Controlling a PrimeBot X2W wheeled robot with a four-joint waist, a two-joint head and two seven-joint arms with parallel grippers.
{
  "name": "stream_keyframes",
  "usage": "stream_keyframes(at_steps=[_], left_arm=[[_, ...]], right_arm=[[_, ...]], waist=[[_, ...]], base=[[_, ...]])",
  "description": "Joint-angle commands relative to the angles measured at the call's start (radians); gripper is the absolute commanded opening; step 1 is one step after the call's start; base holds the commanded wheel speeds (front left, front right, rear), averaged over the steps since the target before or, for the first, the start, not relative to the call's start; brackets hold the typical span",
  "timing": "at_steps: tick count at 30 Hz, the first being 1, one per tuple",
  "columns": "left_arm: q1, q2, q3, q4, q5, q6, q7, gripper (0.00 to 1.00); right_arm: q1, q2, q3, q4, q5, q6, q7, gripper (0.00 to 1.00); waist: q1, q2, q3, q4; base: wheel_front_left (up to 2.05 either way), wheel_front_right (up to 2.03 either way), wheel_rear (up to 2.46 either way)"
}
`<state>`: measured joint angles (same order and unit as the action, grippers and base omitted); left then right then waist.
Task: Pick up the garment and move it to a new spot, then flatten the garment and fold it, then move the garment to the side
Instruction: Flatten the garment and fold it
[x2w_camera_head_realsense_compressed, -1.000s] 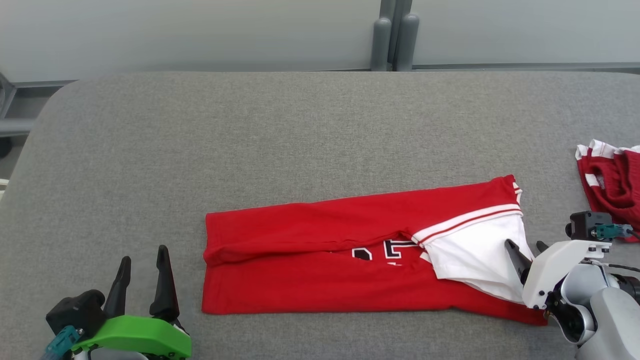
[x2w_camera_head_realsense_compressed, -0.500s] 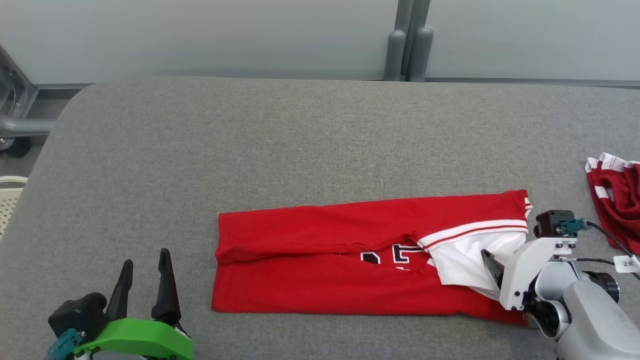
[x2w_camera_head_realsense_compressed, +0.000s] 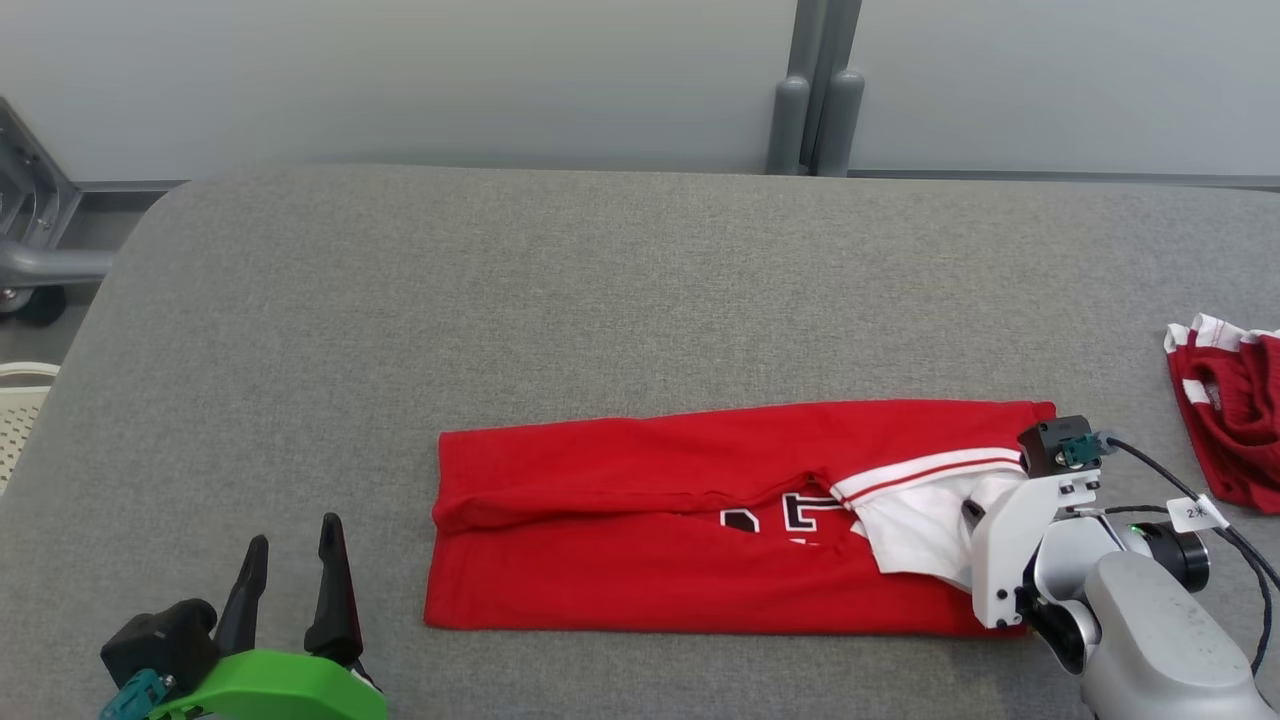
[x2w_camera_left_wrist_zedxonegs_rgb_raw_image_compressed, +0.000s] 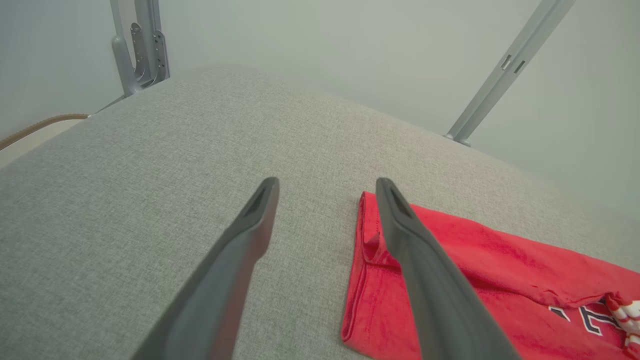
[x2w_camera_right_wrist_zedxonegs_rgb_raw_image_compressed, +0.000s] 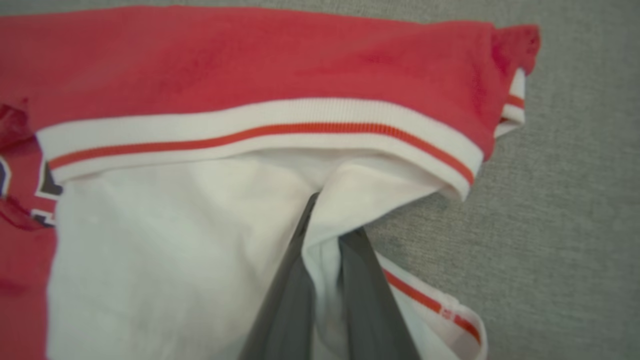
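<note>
The right gripper (x2w_camera_right_wrist_zedxonegs_rgb_raw_image_compressed: 325, 220) has its two dark fingers pressed together on a pinch of white cloth. A fold of the garment's white sleeve (x2w_camera_right_wrist_zedxonegs_rgb_raw_image_compressed: 175, 240) stands up between them, caught near the tips. In the head view this gripper (x2w_camera_head_realsense_compressed: 972, 512) sits low over the right end of the garment (x2w_camera_head_realsense_compressed: 650, 520), and its pale wrist housing covers most of the fingers. Just beyond the fingertips runs the white cuff band with a red stripe (x2w_camera_right_wrist_zedxonegs_rgb_raw_image_compressed: 280, 131), and past that the red body of the shirt. To the gripper's left the sleeve spreads flat over the red cloth, next to dark, white-edged lettering (x2w_camera_head_realsense_compressed: 790, 510) partly tucked under a fold. The garment lies as a long folded band on the grey padded table (x2w_camera_head_realsense_compressed: 600, 300), reaching from the right gripper toward the left one. To the right gripper's right, well apart, a second red and white piece of clothing (x2w_camera_head_realsense_compressed: 1230, 420) lies bunched near the table's edge.

The left gripper (x2w_camera_head_realsense_compressed: 292, 540) is spread wide and holds nothing, with bare table between its fingers. The garment's short left edge (x2w_camera_left_wrist_zedxonegs_rgb_raw_image_compressed: 360, 280) lies near it, ahead and to its right, not touching.
</note>
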<state>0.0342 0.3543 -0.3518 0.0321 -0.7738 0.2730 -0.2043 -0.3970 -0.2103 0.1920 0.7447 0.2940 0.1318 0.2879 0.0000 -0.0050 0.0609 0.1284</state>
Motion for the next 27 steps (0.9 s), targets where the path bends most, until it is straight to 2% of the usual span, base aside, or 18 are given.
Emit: stream_keyframes(at_steps=[1,11,22,27], left_arm=[[0.019,0.006,0.005,0.001,-0.009,0.004,-0.005,1.00],[0.030,0.013,-0.005,-0.015,-0.003,0.010,0.003,1.00],[0.018,0.016,-0.023,-0.033,0.008,0.010,0.015,1.00],[0.016,0.015,-0.027,-0.033,0.008,0.013,0.016,1.00]], right_arm=[[0.007,-0.009,-0.002,0.017,-0.007,-0.002,-0.004,0.00],[0.029,-0.066,-0.045,-0.077,0.063,-0.002,-0.035,0.00],[0.081,-0.168,-0.165,-0.276,0.124,-0.002,0.035,0.00],[0.096,-0.171,-0.203,-0.337,0.129,-0.002,0.064,0.00]], waist=[[0.0000,0.0050,-0.005,-0.007],[0.0000,0.0050,-0.022,-0.068],[0.0000,0.0050,-0.028,-0.121],[0.0000,0.0050,-0.033,-0.128]], base=[[0.00,0.00,0.00],[0.00,0.00,0.00],[0.00,0.00,0.00],[0.00,0.00,0.00]])
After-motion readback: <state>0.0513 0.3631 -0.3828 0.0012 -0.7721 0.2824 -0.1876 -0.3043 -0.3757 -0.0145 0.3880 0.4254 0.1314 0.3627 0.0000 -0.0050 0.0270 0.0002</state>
